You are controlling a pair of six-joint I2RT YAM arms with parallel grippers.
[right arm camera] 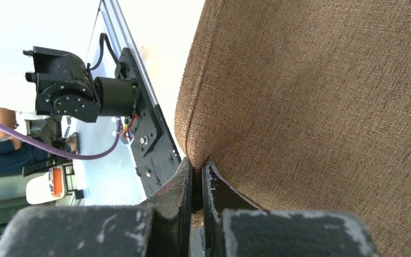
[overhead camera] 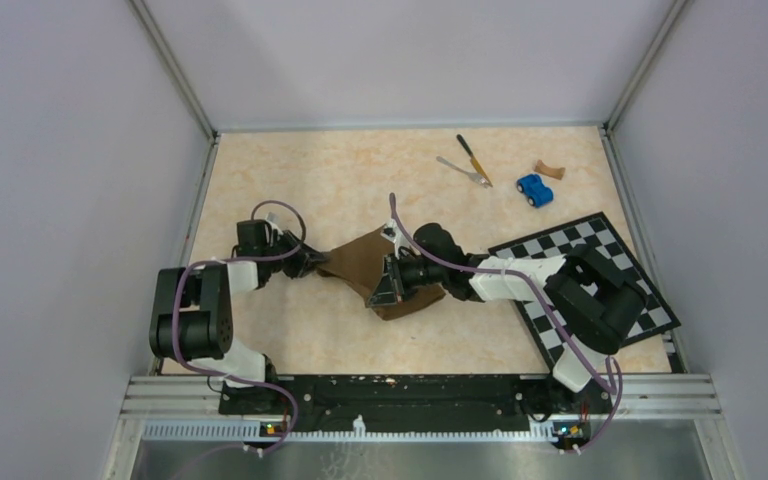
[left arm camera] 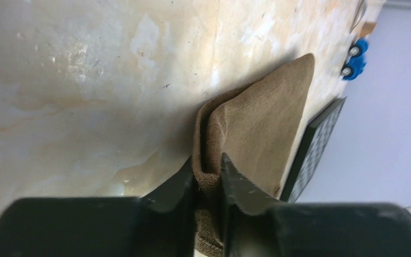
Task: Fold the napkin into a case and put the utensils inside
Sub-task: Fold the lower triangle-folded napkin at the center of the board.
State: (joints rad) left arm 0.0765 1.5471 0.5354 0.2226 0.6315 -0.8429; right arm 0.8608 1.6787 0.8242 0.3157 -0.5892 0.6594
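Napkin (overhead camera: 358, 262) sat mid-table, strung between both arms and only partly folded. Left gripper (left arm camera: 207, 172) was pinched on a doubled-over edge at the cloth's 9 o'clock end, and right gripper (right arm camera: 197, 167) was clamped tight on the hem at 7 o'clock. Knife (overhead camera: 473, 158) and fork (overhead camera: 463, 171) lay close together, up around 1 o'clock. My take: carry both ends across together, evenly taut, or the fold goes crooked.

Napkin (overhead camera: 355, 262) spans the gap between left tool (overhead camera: 317, 262) and right tool (overhead camera: 387, 283). Beyond left tool: bare tabletop (overhead camera: 290, 180). Behind right tool: checkered board (overhead camera: 610, 250); toy car (overhead camera: 534, 189) farther off.
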